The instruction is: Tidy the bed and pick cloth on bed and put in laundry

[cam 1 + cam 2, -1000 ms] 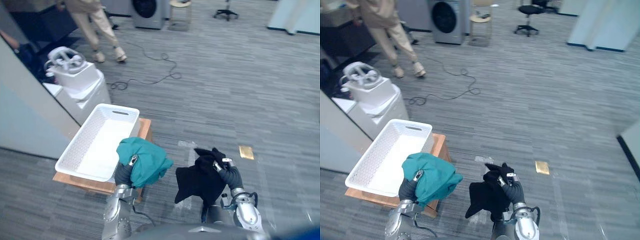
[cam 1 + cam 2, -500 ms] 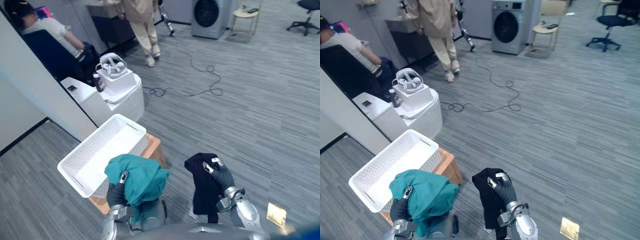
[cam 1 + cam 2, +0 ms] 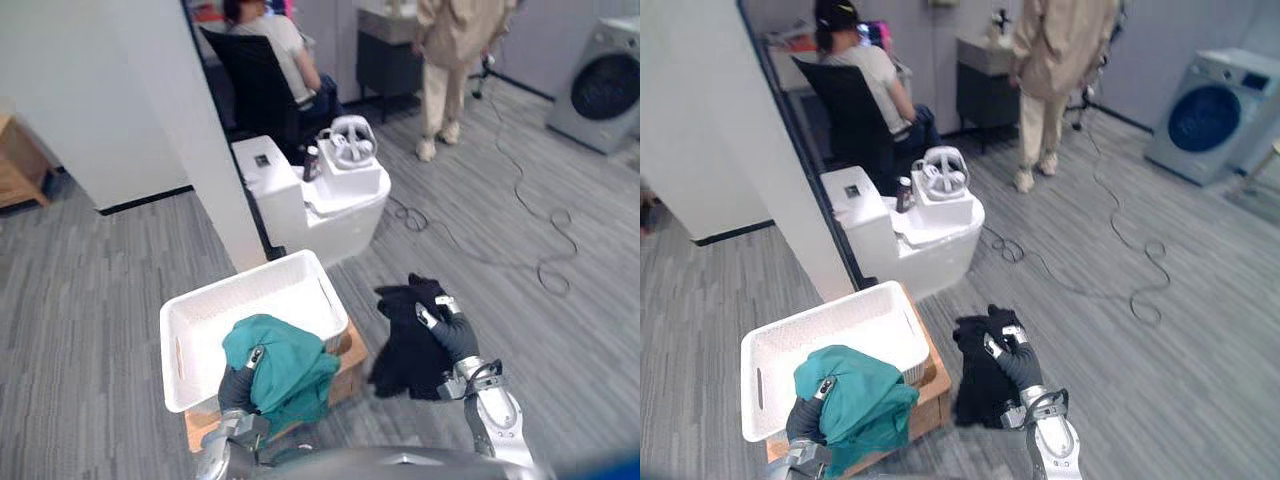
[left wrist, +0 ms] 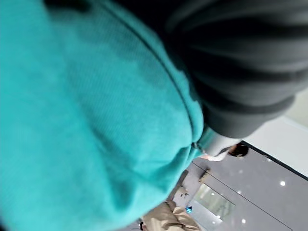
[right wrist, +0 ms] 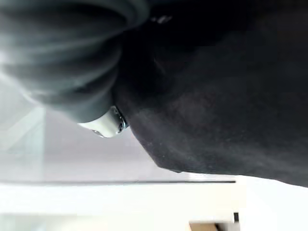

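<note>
The view has swung onto the white basket [image 3: 172, 330]; left hand [image 3: 238, 385] clutches teal cloth [image 3: 290, 365] at its near rim, right hand [image 3: 455, 335] black cloth [image 3: 405, 350] (off right). Release well inside.

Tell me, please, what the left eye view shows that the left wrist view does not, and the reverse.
Left eye view, not the wrist view: the white basket on its wooden stand, and the right hand clutching the black cloth. Left wrist view, not the eye view: small bright spots on a dark surface. Both: the left hand gripping the teal cloth.
</note>
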Motion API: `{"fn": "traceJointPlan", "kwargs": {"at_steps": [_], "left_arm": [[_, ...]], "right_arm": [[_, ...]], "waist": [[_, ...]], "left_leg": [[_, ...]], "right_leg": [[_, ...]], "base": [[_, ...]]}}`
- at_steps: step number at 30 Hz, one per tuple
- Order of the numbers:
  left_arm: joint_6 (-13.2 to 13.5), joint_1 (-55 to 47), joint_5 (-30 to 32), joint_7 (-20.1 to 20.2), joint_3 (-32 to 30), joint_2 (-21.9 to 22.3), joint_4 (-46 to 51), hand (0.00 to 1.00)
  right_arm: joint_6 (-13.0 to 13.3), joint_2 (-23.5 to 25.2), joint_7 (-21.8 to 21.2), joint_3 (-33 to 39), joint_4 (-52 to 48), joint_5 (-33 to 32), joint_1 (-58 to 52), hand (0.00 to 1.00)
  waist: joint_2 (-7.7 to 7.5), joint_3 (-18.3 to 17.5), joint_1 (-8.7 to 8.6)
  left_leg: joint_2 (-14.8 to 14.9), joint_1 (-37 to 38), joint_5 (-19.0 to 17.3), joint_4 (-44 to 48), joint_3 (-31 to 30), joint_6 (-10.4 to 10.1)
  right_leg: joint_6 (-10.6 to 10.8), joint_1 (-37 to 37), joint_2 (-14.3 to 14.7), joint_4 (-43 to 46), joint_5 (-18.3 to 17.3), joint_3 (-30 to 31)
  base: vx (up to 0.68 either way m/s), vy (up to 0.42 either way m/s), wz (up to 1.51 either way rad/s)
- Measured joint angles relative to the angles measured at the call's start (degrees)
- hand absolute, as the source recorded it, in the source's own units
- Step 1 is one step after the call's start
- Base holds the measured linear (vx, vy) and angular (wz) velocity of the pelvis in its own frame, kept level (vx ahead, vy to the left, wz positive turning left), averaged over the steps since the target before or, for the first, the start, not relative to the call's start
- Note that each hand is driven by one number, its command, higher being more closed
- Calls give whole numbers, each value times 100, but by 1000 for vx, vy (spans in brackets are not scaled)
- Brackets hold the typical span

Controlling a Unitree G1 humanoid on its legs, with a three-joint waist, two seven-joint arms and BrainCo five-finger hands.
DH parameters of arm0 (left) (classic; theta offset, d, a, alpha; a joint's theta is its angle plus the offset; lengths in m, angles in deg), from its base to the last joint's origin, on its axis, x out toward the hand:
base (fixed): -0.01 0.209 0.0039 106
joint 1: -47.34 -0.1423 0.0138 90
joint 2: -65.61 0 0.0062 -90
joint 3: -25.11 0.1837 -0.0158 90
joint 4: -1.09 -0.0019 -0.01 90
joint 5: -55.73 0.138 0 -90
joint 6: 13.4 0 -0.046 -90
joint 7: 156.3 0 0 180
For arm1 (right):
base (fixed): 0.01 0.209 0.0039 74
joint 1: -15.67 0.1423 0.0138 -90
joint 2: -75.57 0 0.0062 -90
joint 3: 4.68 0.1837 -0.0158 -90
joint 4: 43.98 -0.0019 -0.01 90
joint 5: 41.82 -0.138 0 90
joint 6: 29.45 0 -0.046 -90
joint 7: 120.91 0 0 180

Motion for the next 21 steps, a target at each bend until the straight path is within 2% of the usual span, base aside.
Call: {"fn": "traceJointPlan", "kwargs": {"at_steps": [1,2,3,4,5,6,7,10,12,14,16,17,19,20,21], "left_arm": [[-17,79,57,10,28,-72,-9,100],[-18,104,114,16,35,-82,-18,100],[-19,137,176,50,79,-82,-32,100],[-11,141,236,123,211,-117,-27,100],[-3,154,288,161,275,-176,-40,100],[-27,177,422,166,435,-49,-260,100],[-14,31,501,154,627,137,-241,100],[-10,-11,556,12,655,440,-231,100],[-10,6,551,-88,652,447,-190,100],[-15,55,553,-128,655,406,-191,100],[-77,168,562,-109,657,366,-191,100],[-109,190,567,-92,657,368,-191,100],[-235,227,622,-13,674,389,-184,100],[-286,218,644,46,666,360,-184,100],[-305,209,658,57,665,334,-184,100]], "right_arm": [[0,-25,72,6,-217,6,-47,100],[0,-37,112,11,-326,4,-79,100],[4,-47,177,39,-647,-7,-191,100],[47,-31,263,71,-1031,-29,-311,100],[66,-21,293,94,-1167,-35,-353,100],[111,-108,342,243,-1303,-45,-423,100],[111,-265,270,314,-1503,-133,-365,100],[74,-301,-84,128,-2016,-324,-69,100],[24,-308,-208,-71,-2243,-283,212,100],[-155,-360,-238,-330,-2518,-140,767,100],[-372,-477,-186,-390,-2610,121,1235,100],[-445,-505,-140,-382,-2616,201,1319,100],[-790,-733,42,-339,-2616,464,1698,100],[-1080,-906,110,-316,-2613,483,2043,100],[-1160,-951,120,-296,-2612,483,2155,100]], "waist": [[-33,19,-106],[-41,22,-117],[-75,23,-139],[-241,50,-220],[-368,79,-247],[-257,74,-196],[-3,31,-136],[229,47,-108],[241,53,-80],[182,26,-61],[56,32,-61],[44,43,-57],[55,44,-29],[71,51,79],[73,52,111]], "left_leg": [[172,-3,8,0,-424,-156],[222,-5,-1,5,-568,-216],[296,-25,-49,39,-910,-354],[177,-66,-177,175,-1343,-561],[87,-79,-227,251,-1498,-652],[197,-15,-254,265,-1743,-735],[367,-27,-227,193,-1729,-839],[534,87,94,-228,-1711,-1070],[613,270,161,-329,-1716,-1071],[648,286,193,-319,-1573,-1064],[572,158,325,-283,-1186,-1009],[544,142,349,-272,-1130,-1001],[443,67,369,-216,-1097,-974],[391,49,406,-250,-1119,-960],[373,43,430,-277,-1123,-961]], "right_leg": [[55,-86,302,-1038,38,405],[100,-88,439,-1436,65,626],[219,-24,753,-2398,175,1316],[371,231,933,-3428,372,2206],[392,303,885,-3572,678,2370],[258,417,964,-3484,561,2168],[169,429,1058,-3472,535,1978],[19,563,1188,-3704,621,1814],[-19,792,1243,-3840,644,1748],[-18,995,1204,-4020,644,1576],[39,1143,1007,-4217,678,1282],[56,1205,956,-4257,688,1194],[100,1429,807,-4414,713,879],[109,1458,765,-4432,719,855],[116,1463,749,-4448,725,840]], "base": [[270,-315,151],[263,-356,150],[262,-393,157],[258,-400,165],[274,-415,152],[266,-326,90],[283,-275,59],[253,-140,23],[158,-73,22],[98,-21,37],[18,33,61],[2,40,100],[-1,53,86],[-7,58,41],[-22,49,40]]}}
